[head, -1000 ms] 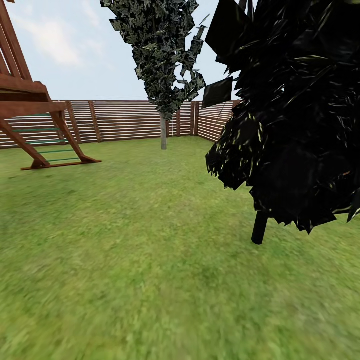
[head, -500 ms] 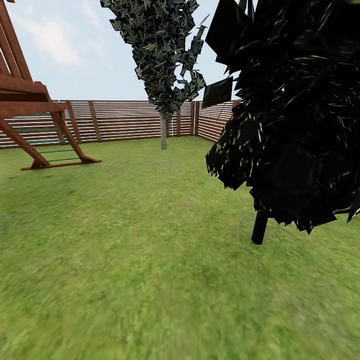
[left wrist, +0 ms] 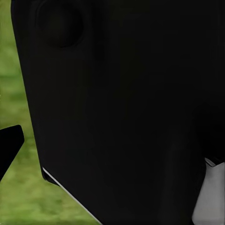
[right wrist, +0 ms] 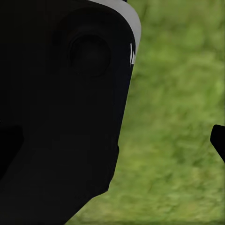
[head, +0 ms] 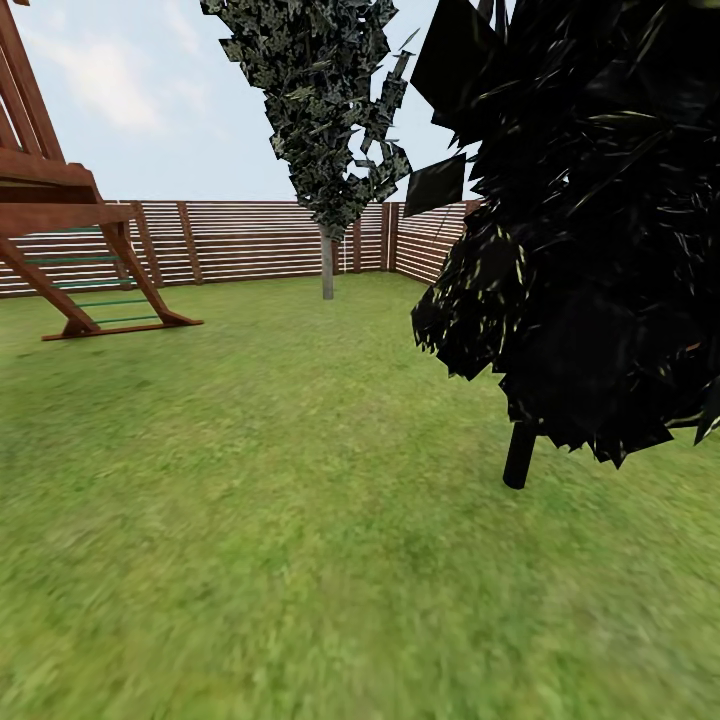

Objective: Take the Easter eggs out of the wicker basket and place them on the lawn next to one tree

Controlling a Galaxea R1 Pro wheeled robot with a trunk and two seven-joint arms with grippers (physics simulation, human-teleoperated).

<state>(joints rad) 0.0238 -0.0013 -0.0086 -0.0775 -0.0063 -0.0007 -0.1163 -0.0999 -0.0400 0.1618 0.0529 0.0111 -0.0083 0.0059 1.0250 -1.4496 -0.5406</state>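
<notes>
**A:** What is showing in the head view?

**B:** The lawn (head: 250, 520) is spreading wide and green all through the garden. A very dark tree (head: 590, 230) with a short black trunk is standing close by. It is nearly black and broad and ragged.

**A:** What is sitting behind the dark tree?

**B:** Far behind it, a thinner tree (head: 327, 130) with a pale trunk is growing near the brown fence (head: 240, 240). The fence is made of flat boards and is running along the back of the grass. Well away from the dark tree, on the other side of the grass, a wooden play frame (head: 70, 240) with green rungs is standing by the fence.

**A:** Are the jaws holding anything?

**B:** I cannot tell. In the left wrist view, a big black robot part (left wrist: 122, 108) is blocking almost everything, with a strip of grass beside it. In the right wrist view, another black robot part (right wrist: 61, 112) is covering half, and blurry grass is showing next to it. Whether either pair of jaws is clenched or released is hidden.
</notes>
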